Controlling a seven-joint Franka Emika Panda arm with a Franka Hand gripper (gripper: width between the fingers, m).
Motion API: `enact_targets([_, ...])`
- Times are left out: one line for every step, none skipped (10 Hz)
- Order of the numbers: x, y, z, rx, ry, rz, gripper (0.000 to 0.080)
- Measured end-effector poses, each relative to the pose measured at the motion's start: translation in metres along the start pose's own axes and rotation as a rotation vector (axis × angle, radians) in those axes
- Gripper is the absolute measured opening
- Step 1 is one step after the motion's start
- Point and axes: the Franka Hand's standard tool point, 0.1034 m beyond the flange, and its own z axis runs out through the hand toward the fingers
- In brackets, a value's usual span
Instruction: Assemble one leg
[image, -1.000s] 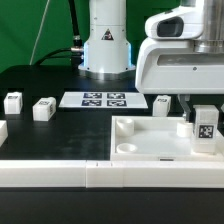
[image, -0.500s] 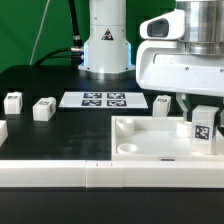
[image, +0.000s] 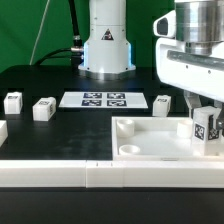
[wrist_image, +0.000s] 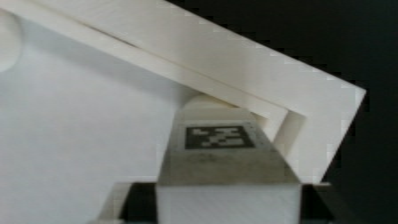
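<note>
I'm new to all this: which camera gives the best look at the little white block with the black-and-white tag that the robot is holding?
The wrist view: the small white plastic leg fills it, tag sharp. The exterior view shows the leg small, tilted, at the picture's edge, in the gripper.

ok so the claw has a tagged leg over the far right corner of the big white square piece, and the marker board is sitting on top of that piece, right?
Not quite. The claw does hold the leg at the square piece's right corner, but the marker board lies flat on the black table behind that piece, apart from it. The exterior view shows this.
</note>
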Motion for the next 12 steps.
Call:
enact_targets([0.0006,-0.0011,-0.0001,0.027,0.003,0.179,0.0291])
enact_targets([0.0000,-0.0009,-0.0001,0.030,0.007,0.269,0.0291])
enact_targets([-0.0007,-0.0013,0.0000,0.036,0.009,0.417,0.0291])
enact_targets([-0.0006,-0.0015,0.0000,0.039,0.010,0.508,0.0291])
enact_targets([0.0000,-0.0014,0.0000,0.039,0.000,0.604,0.0291])
enact_targets([0.0002,-0.0016,0.0000,0.040,-0.002,0.643,0.0291])
enact_targets([0.0001,-0.0016,0.0000,0.040,-0.002,0.637,0.0297])
enact_targets([-0.0003,-0.0015,0.0003,0.039,-0.002,0.628,0.0297])
enact_targets([-0.0004,-0.0014,0.0004,0.039,-0.001,0.570,0.0546])
enact_targets([0.0006,-0.0012,0.0004,0.039,-0.001,0.519,0.0546])
enact_targets([0.0009,-0.0009,0.0003,0.036,0.001,0.420,0.0627])
enact_targets([-0.0006,-0.0012,0.0005,0.035,0.003,0.274,0.0627])
